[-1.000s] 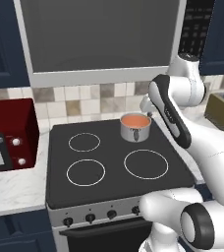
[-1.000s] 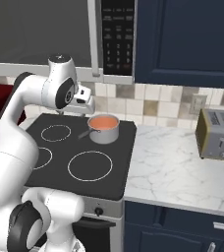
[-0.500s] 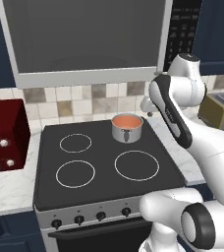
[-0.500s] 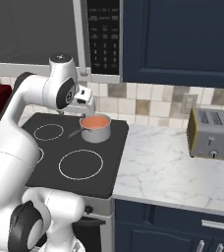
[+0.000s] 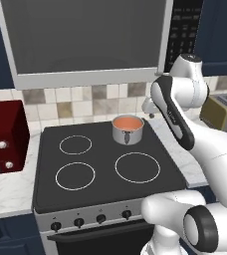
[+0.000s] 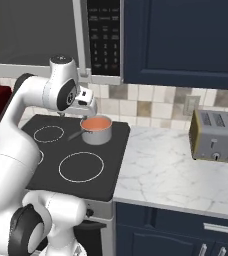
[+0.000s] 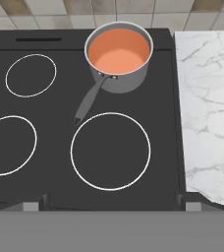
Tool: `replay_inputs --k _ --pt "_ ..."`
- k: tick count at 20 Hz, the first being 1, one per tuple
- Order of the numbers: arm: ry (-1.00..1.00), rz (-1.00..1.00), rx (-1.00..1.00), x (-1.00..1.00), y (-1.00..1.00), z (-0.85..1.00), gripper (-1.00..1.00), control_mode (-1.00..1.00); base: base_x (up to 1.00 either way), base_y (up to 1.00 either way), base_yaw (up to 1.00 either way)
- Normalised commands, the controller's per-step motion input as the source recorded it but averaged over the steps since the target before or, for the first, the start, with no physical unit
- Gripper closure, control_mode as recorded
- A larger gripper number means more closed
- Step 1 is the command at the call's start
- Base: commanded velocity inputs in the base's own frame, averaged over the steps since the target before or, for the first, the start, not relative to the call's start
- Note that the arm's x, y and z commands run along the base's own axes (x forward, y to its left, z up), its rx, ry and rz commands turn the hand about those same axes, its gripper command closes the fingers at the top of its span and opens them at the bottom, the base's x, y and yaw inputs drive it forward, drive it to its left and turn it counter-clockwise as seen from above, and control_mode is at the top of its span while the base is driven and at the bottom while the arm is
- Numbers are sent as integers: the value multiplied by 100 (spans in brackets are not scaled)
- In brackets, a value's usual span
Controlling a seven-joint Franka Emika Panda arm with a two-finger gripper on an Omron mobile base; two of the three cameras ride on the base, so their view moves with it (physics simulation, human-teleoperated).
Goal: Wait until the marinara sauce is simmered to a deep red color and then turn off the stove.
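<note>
**A:** Where was the marinara sauce point(image 7: 118, 49) when we looked?

**B:** It sat in a shiny steel saucepan point(image 5: 128, 130) on the far right ring of the stove point(image 5: 100, 169), close to the tiled wall. The pan's dark handle point(image 7: 88, 102) pointed toward the near side. The sauce was a pale orange-red, not a deep red, so we judged the simmering unfinished.

**A:** And our arm?

**B:** We held it raised by the stove's near edge, looking down on the cooktop. The claw point(image 6: 85, 96) stood wide open with nothing in it, well apart from the pan.

**A:** So which step were we in?

**B:** The waiting, by our reading. Nothing needed touching while the colour was that light.

**A:** What would the next move call for?

**B:** Watching the sauce until it darkened. Then we would have to bring the claw down to the row of small black knobs point(image 5: 101, 218) on the silver front panel, at the near edge, and turn the one for that ring. We could not tell which knob that was.
</note>
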Motion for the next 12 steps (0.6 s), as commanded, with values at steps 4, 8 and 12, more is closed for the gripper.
replay_inputs --k 4,8,12 --pt "0 0 0 0 0 0 -100 100 -14 -33 0" --pt "0 0 0 0 0 0 -100 100 -19 -30 0" --pt "0 0 0 0 0 0 -100 100 -25 -24 0"
